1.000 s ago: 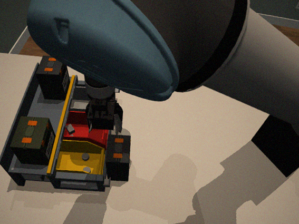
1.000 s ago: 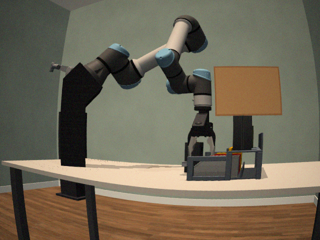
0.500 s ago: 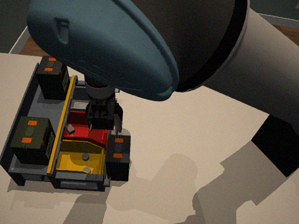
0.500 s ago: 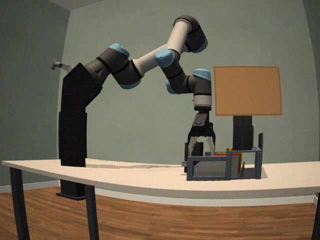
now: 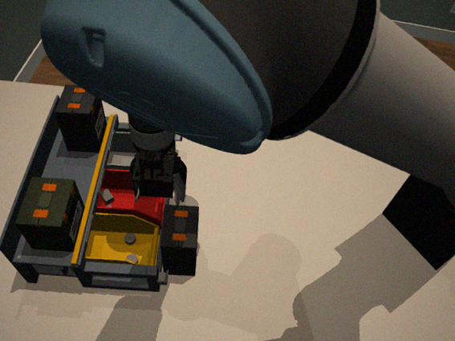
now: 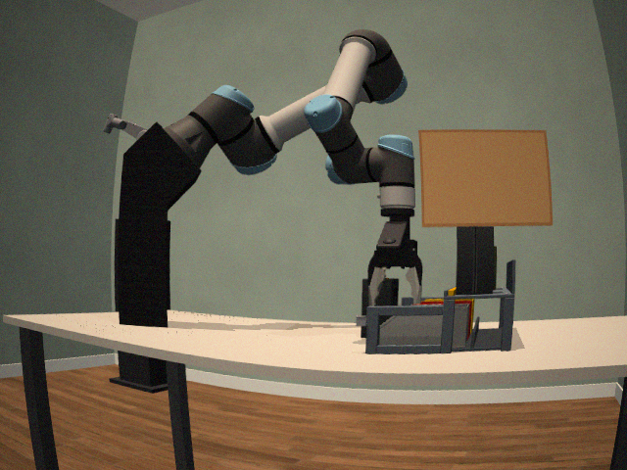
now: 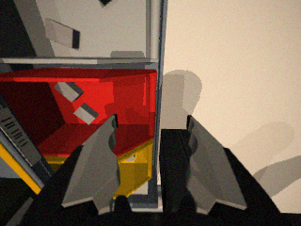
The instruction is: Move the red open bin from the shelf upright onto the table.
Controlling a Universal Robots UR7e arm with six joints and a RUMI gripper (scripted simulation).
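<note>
The red open bin (image 5: pixel 149 203) (image 7: pixel 129 91) sits upright on the lower shelf level (image 5: pixel 118 269) (image 6: pixel 408 349), between a grey-white bin and a yellow bin. Two grey block-like parts (image 7: pixel 69 91) (image 7: pixel 86 114) lie in it; one part (image 5: pixel 107 195) shows clearly in the top view. My gripper (image 5: pixel 157 200) (image 6: pixel 395 305) (image 7: pixel 151 115) is open and empty, pointing down over the bin's front edge. In the wrist view one fingertip is over the bin's inside and the other is beyond its front wall. Whether the tips reach below the rim is unclear.
The yellow bin (image 5: pixel 106 242) (image 7: pixel 138 169) holds round grey parts. A black box with orange clasps (image 5: pixel 180 222) stands just in front of the shelf by the yellow bin. A green box (image 5: pixel 45 199) and another black box (image 5: pixel 77 100) stand on the rear level, behind a yellow rail (image 5: pixel 92 193).
</note>
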